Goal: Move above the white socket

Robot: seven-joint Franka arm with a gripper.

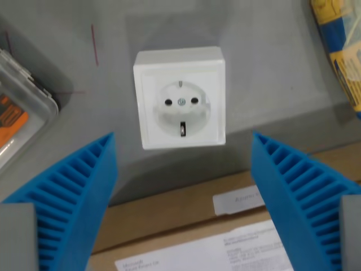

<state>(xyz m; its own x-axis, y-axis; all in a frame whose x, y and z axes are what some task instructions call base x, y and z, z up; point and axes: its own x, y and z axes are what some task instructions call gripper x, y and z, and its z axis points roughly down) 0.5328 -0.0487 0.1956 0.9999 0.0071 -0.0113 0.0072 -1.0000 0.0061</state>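
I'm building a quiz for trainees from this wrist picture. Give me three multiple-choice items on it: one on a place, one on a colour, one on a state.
1. Where does the white socket sit in the wrist view?
A. near the top middle
B. bottom left corner
C. hidden under the paper

2. What colour are the gripper fingers?
A. red
B. blue
C. black

3. How do the jaws stand?
A. shut on the socket
B. shut on nothing
C. open, holding nothing

Answers: 1 A, the socket lies on the grey table above the gap between the fingers. 2 B, both ribbed fingers are blue. 3 C, a wide gap separates them.
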